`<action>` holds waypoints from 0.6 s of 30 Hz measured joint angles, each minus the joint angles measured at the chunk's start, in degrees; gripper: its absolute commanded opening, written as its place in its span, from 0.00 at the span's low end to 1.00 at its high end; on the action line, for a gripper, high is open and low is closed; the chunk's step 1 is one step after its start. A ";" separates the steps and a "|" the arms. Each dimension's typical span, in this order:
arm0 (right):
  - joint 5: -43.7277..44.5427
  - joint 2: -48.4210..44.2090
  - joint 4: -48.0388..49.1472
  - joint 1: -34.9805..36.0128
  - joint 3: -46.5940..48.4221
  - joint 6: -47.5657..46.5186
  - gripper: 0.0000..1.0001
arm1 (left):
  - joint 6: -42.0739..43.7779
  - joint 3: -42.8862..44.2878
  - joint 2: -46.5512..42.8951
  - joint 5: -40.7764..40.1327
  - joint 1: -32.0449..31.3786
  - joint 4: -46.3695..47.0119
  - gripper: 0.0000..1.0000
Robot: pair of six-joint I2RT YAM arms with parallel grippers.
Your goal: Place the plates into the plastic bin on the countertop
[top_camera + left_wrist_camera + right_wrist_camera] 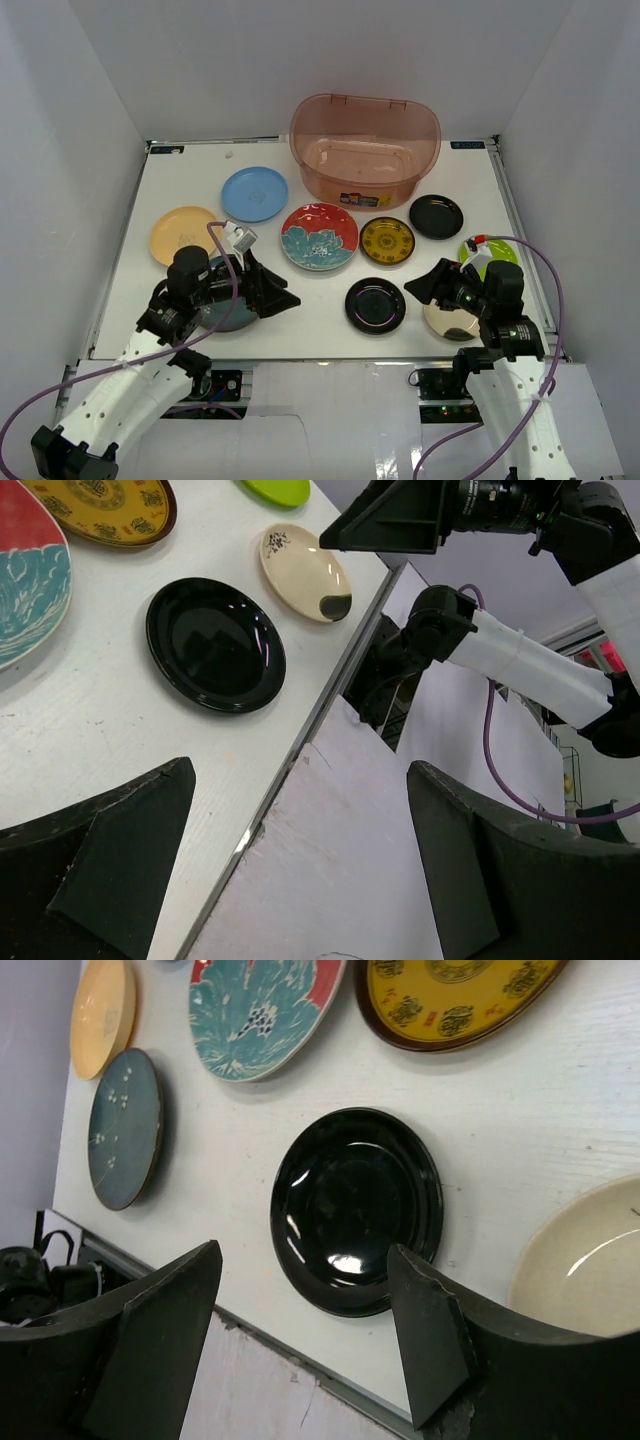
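The reddish-brown plastic bin (pixel 365 150) stands empty at the back of the white countertop (pixel 300 335). In front lie the plates: light blue (pixel 254 193), yellow-orange (pixel 183 233), red floral (pixel 319 236), yellow-black (pixel 387 240), black (pixel 436 216), black (pixel 375 305), lime green (pixel 495 250), cream (pixel 448 322) and dark teal (pixel 228 310). My left gripper (pixel 285 298) hovers open and empty by the teal plate, over the front edge (pixel 300 850). My right gripper (pixel 420 285) is open and empty beside the near black plate (pixel 355 1210), above the cream plate.
White walls enclose the countertop on three sides. A metal rail (pixel 300 740) runs along the front edge. The right arm (pixel 520 660) shows in the left wrist view. Purple cables (pixel 545 290) loop beside both arms.
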 measured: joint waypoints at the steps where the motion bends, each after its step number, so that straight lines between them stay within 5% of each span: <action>1: 1.09 0.26 -0.02 -0.02 0.00 0.00 0.73 | 0.00 -0.15 -0.28 0.28 0.00 -0.15 0.98; 11: 6.32 7.04 2.36 0.00 -3.06 1.20 0.63 | -1.40 -1.53 0.33 0.39 0.00 -0.87 0.98; 18: 7.80 11.13 12.94 -0.02 -10.47 6.10 0.62 | -1.90 -1.64 1.14 -3.76 0.00 -2.21 0.98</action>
